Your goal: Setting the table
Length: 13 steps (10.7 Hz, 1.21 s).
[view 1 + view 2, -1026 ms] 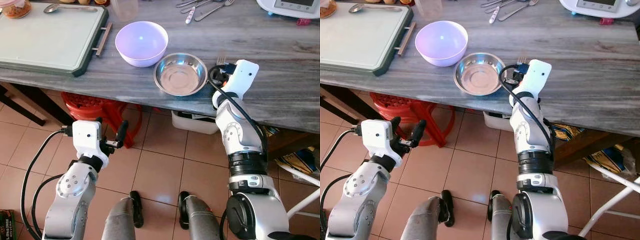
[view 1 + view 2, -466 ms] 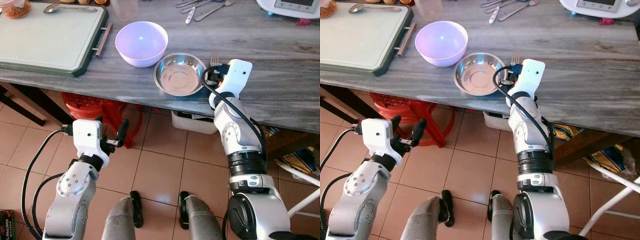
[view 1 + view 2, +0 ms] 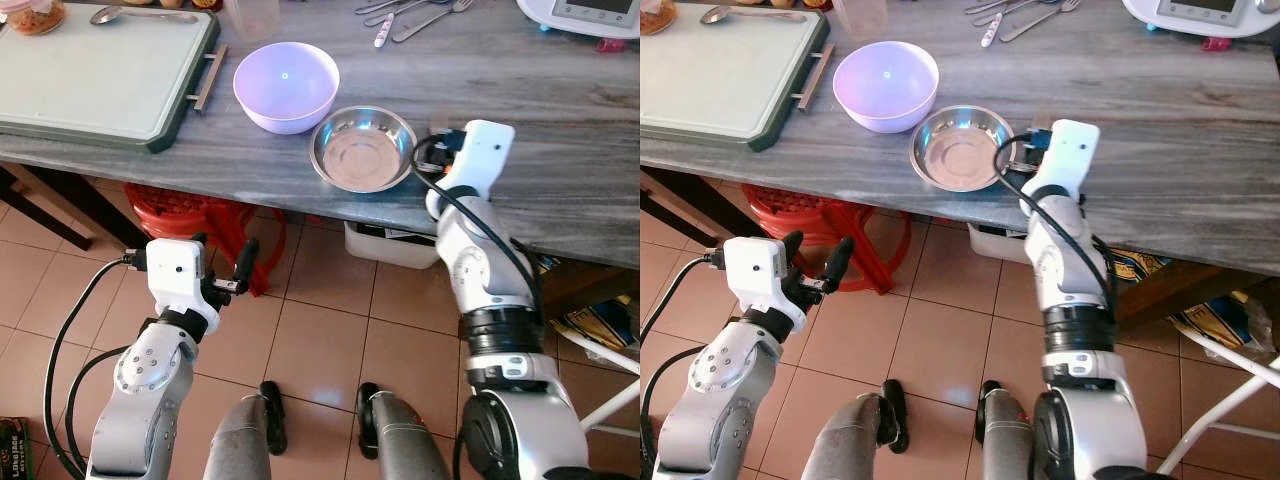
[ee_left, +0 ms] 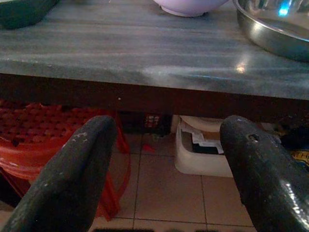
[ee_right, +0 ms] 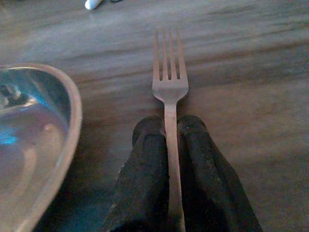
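Shifted since half a second ago: right gripper (image 5: 169, 145), carried slightly rightward along the tabletop (image 3: 560, 110), away from the steel bowl's rim.

Item, fork (image 5: 169, 82): pinched by its handle between the right jaws, tines pointing away from the robot, low over the grey wood-grain surface just beside the steel bowl (image 3: 362, 148) (whether the tines touch the surface cannot be told). Position suits a place setting, cutlery on the bowl's right.

Item, lilac bowl (image 3: 285, 85): touching or nearly touching the steel one, far-left of it.

Item, green tray (image 3: 100, 75): farther left, a spoon (image 3: 125, 14) on it.

Item, spare cutlery (image 3: 410, 12): far edge, unplaced.

Item, left gripper (image 3: 222, 270): idle in front of the table edge, jaws wide, holding nothing.
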Motion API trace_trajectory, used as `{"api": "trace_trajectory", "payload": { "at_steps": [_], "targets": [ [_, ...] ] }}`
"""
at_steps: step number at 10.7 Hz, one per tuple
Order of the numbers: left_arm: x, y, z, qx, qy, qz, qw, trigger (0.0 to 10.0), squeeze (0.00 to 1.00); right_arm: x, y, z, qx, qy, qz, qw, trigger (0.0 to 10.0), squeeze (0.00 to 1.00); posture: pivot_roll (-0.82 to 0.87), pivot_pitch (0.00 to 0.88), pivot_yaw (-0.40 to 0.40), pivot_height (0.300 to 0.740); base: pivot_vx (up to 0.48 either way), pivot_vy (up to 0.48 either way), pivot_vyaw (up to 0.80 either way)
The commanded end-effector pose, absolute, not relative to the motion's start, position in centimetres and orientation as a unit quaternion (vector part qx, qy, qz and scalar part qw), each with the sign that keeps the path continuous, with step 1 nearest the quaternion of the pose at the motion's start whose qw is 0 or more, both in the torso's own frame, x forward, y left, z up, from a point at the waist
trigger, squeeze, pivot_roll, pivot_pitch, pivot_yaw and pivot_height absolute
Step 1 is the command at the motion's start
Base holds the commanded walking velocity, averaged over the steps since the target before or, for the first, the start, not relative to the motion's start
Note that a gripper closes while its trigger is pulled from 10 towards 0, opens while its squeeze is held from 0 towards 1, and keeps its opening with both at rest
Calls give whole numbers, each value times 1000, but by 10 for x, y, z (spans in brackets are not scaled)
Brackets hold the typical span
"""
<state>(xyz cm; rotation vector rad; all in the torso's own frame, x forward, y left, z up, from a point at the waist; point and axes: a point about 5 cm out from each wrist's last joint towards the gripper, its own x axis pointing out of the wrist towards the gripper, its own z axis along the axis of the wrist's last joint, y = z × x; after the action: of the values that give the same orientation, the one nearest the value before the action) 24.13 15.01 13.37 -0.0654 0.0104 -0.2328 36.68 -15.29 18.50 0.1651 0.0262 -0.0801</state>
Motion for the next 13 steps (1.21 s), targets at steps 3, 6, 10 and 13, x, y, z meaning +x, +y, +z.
{"api": "trace_trajectory", "payload": {
  "at_steps": [3, 6, 10, 13],
  "targets": [
    [240, 150, 129, -31, 19, -119, 992, 10000, 0, 361, -160, 160, 77, 64, -58, 993, 10000, 0, 11, 304, 50, 740, 0, 0, 0],
    [241, 150, 129, -29, 18, -119, 992, 10000, 0, 361, -157, 161, 83, 61, -49, 994, 10000, 1000, 16, 303, 51, 740, 0, 0, 0],
    [242, 149, 130, -30, 16, -119, 992, 10000, 0, 360, -157, 167, 67, 41, -41, 996, 10000, 0, 14, 301, 50, 740, 0, 0, 0],
    [243, 149, 130, -31, 14, -119, 992, 10000, 0, 356, -161, 172, 63, 14, -37, 997, 10000, 871, 14, 298, 49, 740, 0, 0, 0]
  ]
}}
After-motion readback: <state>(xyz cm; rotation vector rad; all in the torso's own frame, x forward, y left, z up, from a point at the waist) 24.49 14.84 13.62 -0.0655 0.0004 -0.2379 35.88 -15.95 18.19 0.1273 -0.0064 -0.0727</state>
